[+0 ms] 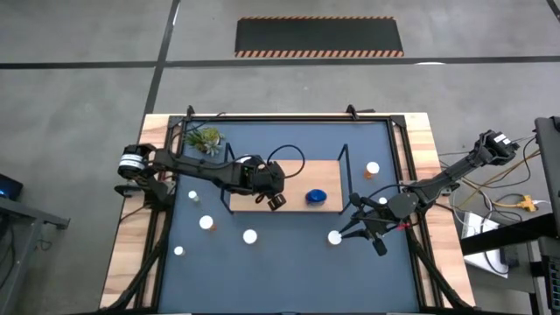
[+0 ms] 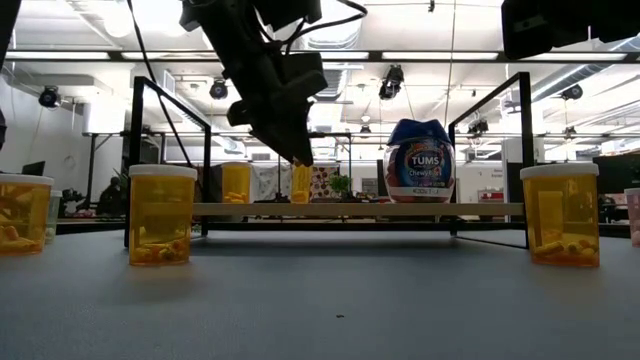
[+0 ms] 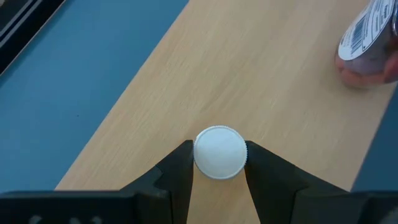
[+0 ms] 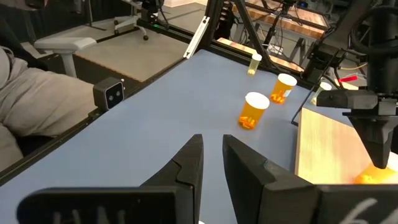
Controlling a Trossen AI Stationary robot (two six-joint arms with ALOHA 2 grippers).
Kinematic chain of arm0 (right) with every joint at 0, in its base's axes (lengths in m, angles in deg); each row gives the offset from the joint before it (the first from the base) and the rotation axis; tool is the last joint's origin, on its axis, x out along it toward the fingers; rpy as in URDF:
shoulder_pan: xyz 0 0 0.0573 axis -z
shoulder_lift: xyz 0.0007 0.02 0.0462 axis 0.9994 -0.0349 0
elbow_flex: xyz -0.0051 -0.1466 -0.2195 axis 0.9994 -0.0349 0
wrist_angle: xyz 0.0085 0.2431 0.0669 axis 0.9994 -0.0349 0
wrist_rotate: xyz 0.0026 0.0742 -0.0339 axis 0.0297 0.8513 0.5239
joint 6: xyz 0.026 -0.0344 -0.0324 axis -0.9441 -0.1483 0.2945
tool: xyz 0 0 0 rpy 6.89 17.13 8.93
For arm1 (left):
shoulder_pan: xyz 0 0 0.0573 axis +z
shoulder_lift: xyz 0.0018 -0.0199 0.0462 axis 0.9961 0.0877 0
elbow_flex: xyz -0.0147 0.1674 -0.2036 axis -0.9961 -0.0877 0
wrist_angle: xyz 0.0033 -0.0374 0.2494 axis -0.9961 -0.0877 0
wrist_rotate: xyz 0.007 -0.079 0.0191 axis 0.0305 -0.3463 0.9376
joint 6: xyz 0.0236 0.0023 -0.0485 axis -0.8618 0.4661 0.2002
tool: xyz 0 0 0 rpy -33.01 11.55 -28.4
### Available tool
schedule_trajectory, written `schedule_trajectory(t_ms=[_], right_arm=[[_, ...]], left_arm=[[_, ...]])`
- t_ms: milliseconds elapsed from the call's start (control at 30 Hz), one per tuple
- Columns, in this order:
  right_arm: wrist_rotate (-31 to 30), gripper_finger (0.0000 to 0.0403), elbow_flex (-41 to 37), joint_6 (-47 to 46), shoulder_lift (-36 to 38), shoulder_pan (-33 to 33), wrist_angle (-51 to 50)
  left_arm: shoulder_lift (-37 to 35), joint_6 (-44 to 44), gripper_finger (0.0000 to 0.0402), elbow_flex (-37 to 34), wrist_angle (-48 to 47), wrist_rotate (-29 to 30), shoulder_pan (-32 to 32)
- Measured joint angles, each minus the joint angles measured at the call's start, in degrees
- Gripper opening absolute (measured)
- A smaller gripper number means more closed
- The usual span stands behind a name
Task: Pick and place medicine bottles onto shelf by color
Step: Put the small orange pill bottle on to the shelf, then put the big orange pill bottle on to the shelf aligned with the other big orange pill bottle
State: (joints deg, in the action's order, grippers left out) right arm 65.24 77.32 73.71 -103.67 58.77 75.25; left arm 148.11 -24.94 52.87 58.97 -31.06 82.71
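The light-wood shelf (image 1: 293, 175) lies mid-table on the dark-blue mat. A larger blue bottle (image 1: 316, 197) stands on it and also shows in the low view (image 2: 418, 160). My left gripper (image 1: 273, 196) is over the shelf's near edge, shut on a small orange bottle (image 2: 300, 184) with a white cap. My right gripper (image 1: 362, 226) hovers right of the shelf, slightly open and empty, beside a white-capped bottle (image 1: 334, 237) standing on the mat. Several more white-capped bottles stand on the mat, such as one at left (image 1: 206, 222) and one at right (image 1: 373, 168). My left gripper pinches the bottle's white cap (image 3: 219, 152) between its two fingers, one on each side. The fingers come from above, slanting down. The bottle stays upright below the fingers, its base at the shelf board (image 3: 249, 74); whether it rests on the board I cannot tell.
Black wire frames (image 2: 140, 150) rise at the shelf's two short ends. A green plant (image 1: 206, 138) sits at the far left. Orange bottles (image 4: 254, 111) stand on the mat left of the shelf. A person's grey sleeve (image 4: 37, 99) shows beyond the table edge.
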Motion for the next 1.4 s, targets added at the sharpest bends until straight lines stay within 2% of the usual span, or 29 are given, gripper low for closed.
schedule_trajectory(t_ms=[500, 600, 867, 1000, 1233, 1400], right_arm=[[0.00, 0.0052, -0.02, -0.32, 0.00, 0.00, -0.02], [0.00, 0.0052, -0.02, -0.44, 0.00, 0.00, -0.07], [0.01, 0.0052, -0.02, -0.56, 0.00, 0.00, -0.10], [0.00, 0.0052, -0.02, -0.68, 0.00, 0.00, -0.26], [0.01, 0.0052, -0.02, -1.25, -0.01, 0.00, -0.27], [0.00, 0.0052, -0.02, -1.22, -0.02, 0.00, -0.35]], left_arm=[[0.03, -0.14, 0.0123, -0.15, -0.09, -1.01, -0.02], [0.03, -0.12, 0.0139, -0.20, -0.10, -1.06, -0.02], [0.03, -0.01, 0.0220, -0.20, -0.12, -1.20, -0.02], [0.03, -1.35, 0.0248, -0.10, -0.76, -1.26, -0.04], [-2.09, -1.70, 0.0259, 3.33, -5.75, -3.22, -0.05], [-5.71, 4.56, 0.0258, 4.54, -8.07, -9.15, -0.91]])
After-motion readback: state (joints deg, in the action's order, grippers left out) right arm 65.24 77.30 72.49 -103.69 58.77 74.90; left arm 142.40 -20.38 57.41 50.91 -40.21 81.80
